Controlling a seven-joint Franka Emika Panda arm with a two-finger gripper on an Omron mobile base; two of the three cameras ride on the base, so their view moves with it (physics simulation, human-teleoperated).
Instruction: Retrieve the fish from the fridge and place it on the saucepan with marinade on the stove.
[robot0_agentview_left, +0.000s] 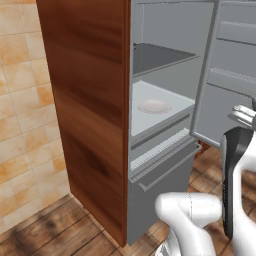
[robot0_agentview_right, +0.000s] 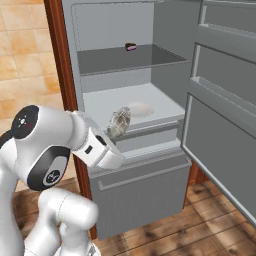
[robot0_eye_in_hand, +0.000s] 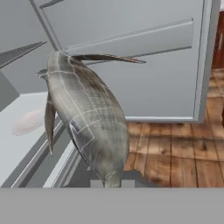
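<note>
Holding the fish (robot0_agentview_right: 119, 123) clamped in my fingers (robot0_eye_in_hand: 112, 181), just outside the open fridge (robot0_agentview_right: 150, 95), in front of its plate (robot0_agentview_right: 140, 108) shelf; retrieval looks done, carrying to the saucepan remains.

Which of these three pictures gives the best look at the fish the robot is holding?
The hand view: the fish is close up, so its grey scales, dark marks and fins are clear. The right base view shows it small, at the tip of the arm in front of the open fridge, near the pale plate. In the left base view I cannot make it out.
</note>
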